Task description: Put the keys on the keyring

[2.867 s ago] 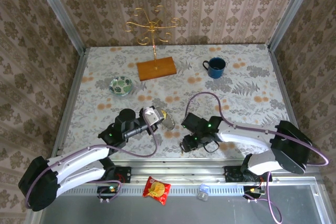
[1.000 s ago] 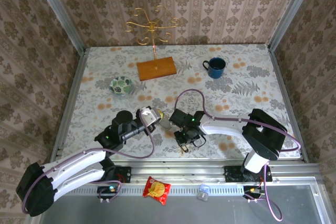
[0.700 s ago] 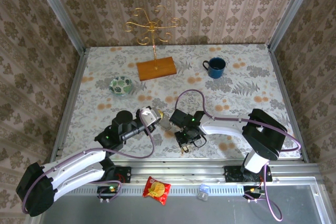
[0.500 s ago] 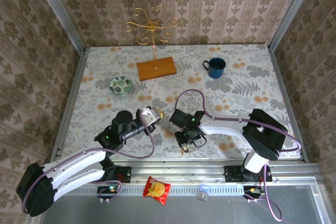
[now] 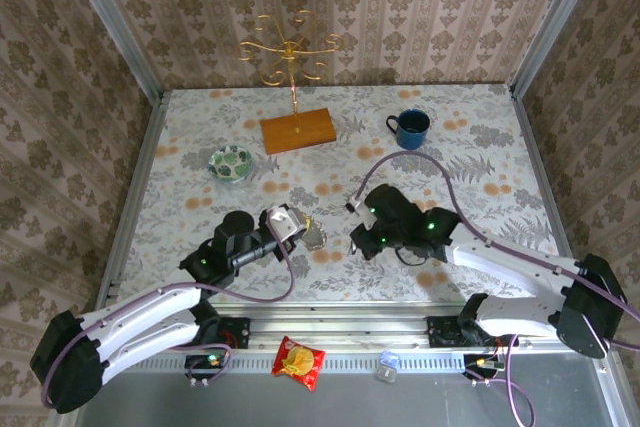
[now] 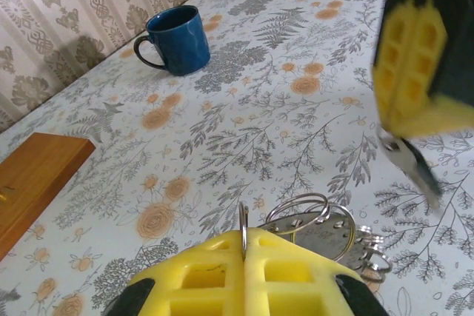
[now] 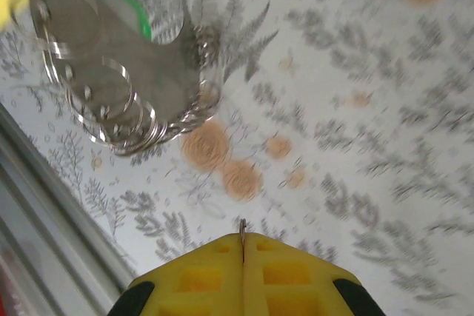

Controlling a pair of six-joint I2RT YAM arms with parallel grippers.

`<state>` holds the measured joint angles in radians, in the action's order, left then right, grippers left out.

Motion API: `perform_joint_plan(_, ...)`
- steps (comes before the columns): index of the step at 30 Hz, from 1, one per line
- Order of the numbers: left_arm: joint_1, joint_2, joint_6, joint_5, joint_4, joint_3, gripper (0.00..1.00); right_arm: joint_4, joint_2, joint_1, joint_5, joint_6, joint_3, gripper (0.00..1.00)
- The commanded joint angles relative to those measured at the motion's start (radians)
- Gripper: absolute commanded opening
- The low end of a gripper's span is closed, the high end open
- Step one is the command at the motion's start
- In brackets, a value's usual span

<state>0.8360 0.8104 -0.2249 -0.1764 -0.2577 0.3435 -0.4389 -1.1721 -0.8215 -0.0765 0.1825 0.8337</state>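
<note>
The right gripper [image 5: 357, 240] has been lifted up, close to the keyring [image 5: 318, 236], with a key [image 6: 412, 166] pinched in it.

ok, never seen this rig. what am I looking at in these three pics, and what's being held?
Two robot arms are bolted at the near edge of the table, each ending in two yellow fingers. The wide picture is from a fixed camera above and behind them. The other two are from a camera on each wrist. On the table are a blue mug, a small green bowl and a gold stand on a wooden base. The left fingers are shut on the keyring, pinching one thin ring. The right fingers are shut on a small key, near the keyring but not touching it. A green-headed key shows against the rings, but that view is too blurred to tell whether it is threaded on.
</note>
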Motion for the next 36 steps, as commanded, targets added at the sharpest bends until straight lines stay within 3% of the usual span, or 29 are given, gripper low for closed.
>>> perform_joint_plan(1, -0.004, 0.004, 0.044, -0.051, 0.014, 0.062, 0.00, 0.053, 0.032, 0.053, -0.083, -0.211, 0.034, 0.00)
perform_joint_plan(10, -0.002, 0.049, 0.119, -0.159, 0.066, 0.119, 0.00, 0.072, 0.031, 0.091, -0.276, -0.403, 0.080, 0.00)
perform_joint_plan(16, 0.006, 0.080, 0.125, -0.187, 0.097, 0.141, 0.00, 0.060, 0.005, 0.093, -0.327, -0.446, 0.108, 0.00)
perform_joint_plan(36, 0.024, 0.144, 0.141, -0.206, 0.079, 0.170, 0.00, 0.092, -0.088, 0.017, -0.248, -0.521, 0.153, 0.00)
